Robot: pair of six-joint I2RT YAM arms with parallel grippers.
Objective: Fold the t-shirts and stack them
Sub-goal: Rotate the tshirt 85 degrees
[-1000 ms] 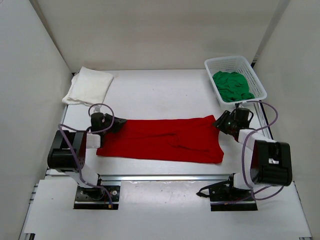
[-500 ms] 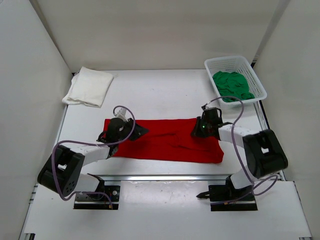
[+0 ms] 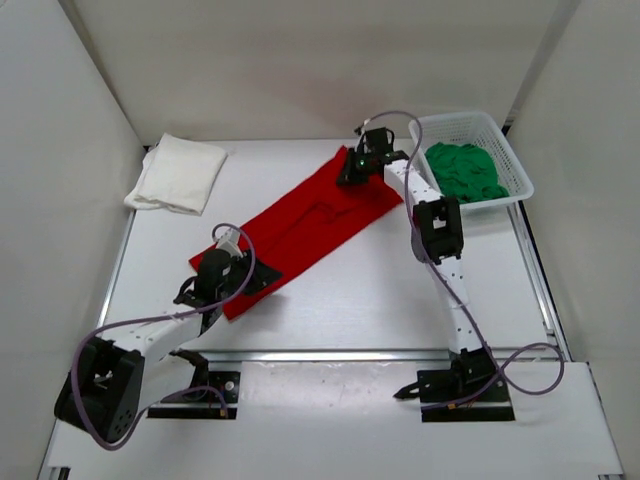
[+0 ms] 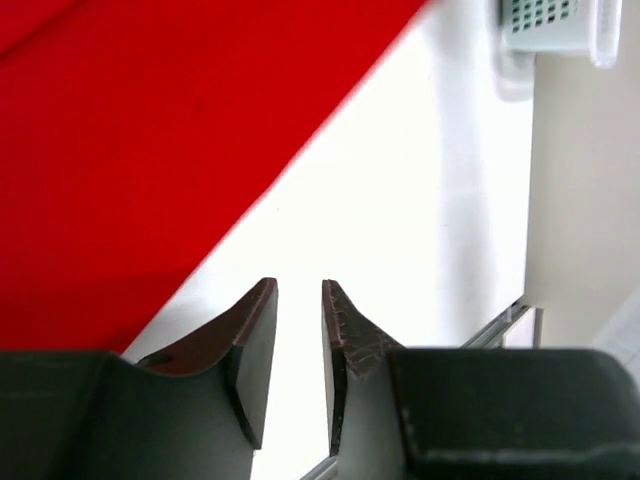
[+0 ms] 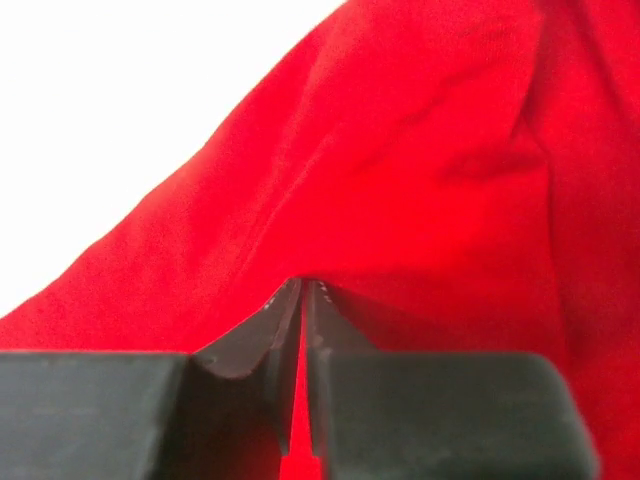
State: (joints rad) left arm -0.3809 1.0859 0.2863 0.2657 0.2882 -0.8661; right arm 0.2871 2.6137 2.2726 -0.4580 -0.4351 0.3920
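Observation:
The red t-shirt (image 3: 300, 220) lies folded into a long strip, running diagonally from near left to far right. My right gripper (image 3: 349, 168) is shut on its far end next to the basket; in the right wrist view the closed jaws (image 5: 303, 283) pinch red cloth (image 5: 400, 150). My left gripper (image 3: 262, 281) is at the strip's near end. In the left wrist view it (image 4: 298, 285) stands slightly open and empty over bare table, with the red cloth (image 4: 150, 150) beside it. The white t-shirt (image 3: 180, 172) lies folded at the far left. The green t-shirt (image 3: 462, 170) is crumpled in the basket.
A white mesh basket (image 3: 455, 118) stands at the far right; its corner shows in the left wrist view (image 4: 550, 30). White walls close in the table (image 3: 350, 290) on three sides. A metal rail runs along the near edge.
My right gripper has dragged the shirt's right end far back and to the left, turning the strip diagonal. My left gripper has shifted a little nearer and now sits off the cloth edge.

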